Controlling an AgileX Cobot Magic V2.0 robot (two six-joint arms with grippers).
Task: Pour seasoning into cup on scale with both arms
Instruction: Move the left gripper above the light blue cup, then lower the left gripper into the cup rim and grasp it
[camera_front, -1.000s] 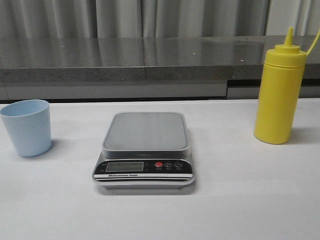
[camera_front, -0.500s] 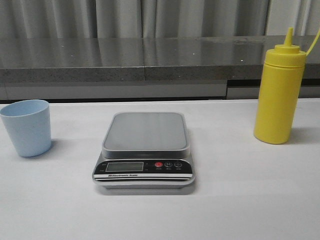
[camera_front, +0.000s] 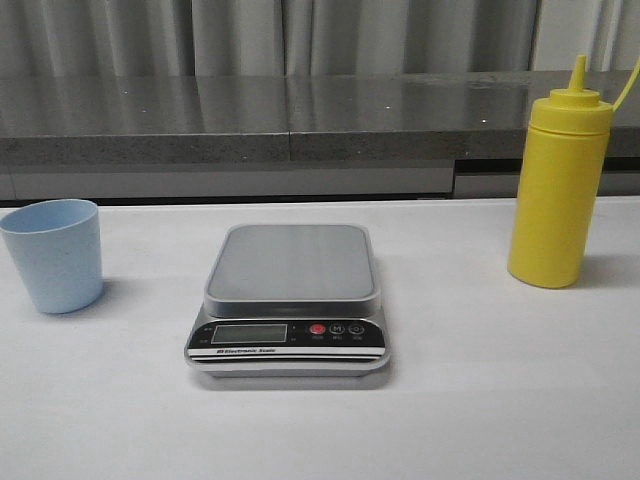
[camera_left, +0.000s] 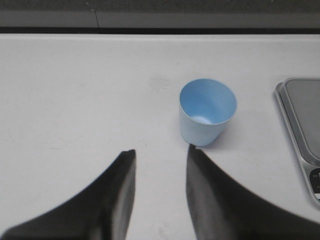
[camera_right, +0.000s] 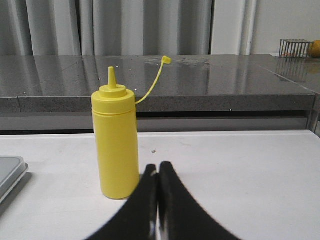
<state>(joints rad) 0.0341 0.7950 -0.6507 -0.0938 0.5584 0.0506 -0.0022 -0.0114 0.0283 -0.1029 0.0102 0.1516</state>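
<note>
No movement; cup (camera_front: 52, 255) beside scale (camera_front: 290, 300)

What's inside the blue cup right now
Nothing visible: the left wrist view looks down into the cup and shows only its bare blue bottom. The near inner wall is hidden by the rim.

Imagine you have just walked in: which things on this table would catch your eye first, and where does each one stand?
The tall yellow bottle stands upright on the right of the table, its cap hanging loose on a thin tether. The silver-grey scale sits in the middle with nothing on its platform. The blue cup stands upright and empty at the far left, apart from the scale.
</note>
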